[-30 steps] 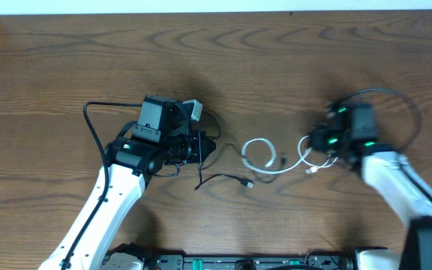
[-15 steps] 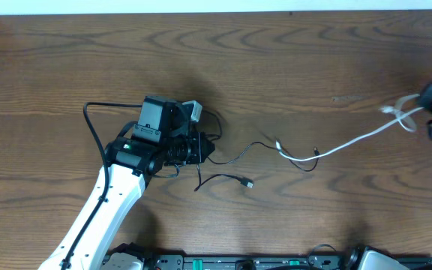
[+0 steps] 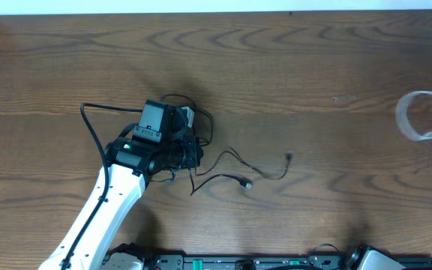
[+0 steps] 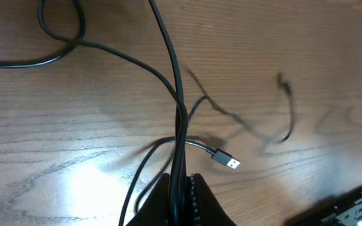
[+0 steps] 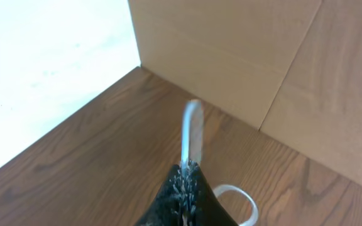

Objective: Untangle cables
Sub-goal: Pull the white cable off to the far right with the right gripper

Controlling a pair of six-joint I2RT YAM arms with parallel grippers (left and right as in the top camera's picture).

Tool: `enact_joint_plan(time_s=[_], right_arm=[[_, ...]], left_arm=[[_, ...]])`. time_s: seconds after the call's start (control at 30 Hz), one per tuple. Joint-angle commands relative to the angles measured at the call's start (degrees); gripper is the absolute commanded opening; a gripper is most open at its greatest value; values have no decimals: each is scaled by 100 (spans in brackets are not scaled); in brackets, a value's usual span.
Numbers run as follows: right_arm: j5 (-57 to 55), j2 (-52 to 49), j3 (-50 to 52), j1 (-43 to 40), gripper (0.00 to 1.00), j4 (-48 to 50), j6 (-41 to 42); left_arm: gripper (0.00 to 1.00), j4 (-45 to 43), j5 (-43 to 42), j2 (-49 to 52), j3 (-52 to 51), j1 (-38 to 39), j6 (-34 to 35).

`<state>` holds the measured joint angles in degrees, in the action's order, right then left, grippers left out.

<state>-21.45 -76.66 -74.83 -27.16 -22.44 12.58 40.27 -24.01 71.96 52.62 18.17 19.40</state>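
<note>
My left gripper [image 3: 194, 155] is shut on the black cables [image 3: 223, 178] at the table's left middle. In the left wrist view its fingertips [image 4: 182, 188] pinch two black strands that run up and away. One black cable ends in a silver USB plug [image 4: 226, 161], which also shows in the overhead view [image 3: 247, 184]. The other thin black cable [image 3: 276, 171] trails right to a small plug [image 3: 289, 157]. My right gripper [image 5: 186, 176] is shut on the white cable [image 5: 192, 129], which is lifted and blurred at the far right of the overhead view [image 3: 415, 120]. The right gripper itself is outside the overhead view.
The left arm's own thick black cable [image 3: 90, 124] loops at its left. A beige panel [image 5: 244, 50] stands behind the table corner in the right wrist view. The robot base rail [image 3: 238, 262] lies along the front edge.
The right gripper has pulled the white cable away to the far right, free of the black ones, and left the overhead view. The thin black cable has dropped back. The left gripper has shifted slightly.
</note>
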Motion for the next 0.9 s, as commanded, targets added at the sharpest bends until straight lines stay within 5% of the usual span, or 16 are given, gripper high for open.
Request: enact_joint_plan(time_s=[0.0,0.47,0.53,0.63,0.87], right_arm=[[22,15,-127,-28,1,17,-90],[1731,-361,-125,-22,1,35,-114],[1735,-389,-125,-22,12,-48,-111],[1989,-404,-125,-22,48,-332,-109],[3324,-404,-125,22,63,-1261,-107]], left_arm=[[7,-17,138,33,-33,17,-94],[7,-22,50,33,-33,17,-94],[7,-26,50,33,-33,17,-94],[8,-122,46,33,-33,17,-94],[8,-1008,-758,33,-33,85,-94]])
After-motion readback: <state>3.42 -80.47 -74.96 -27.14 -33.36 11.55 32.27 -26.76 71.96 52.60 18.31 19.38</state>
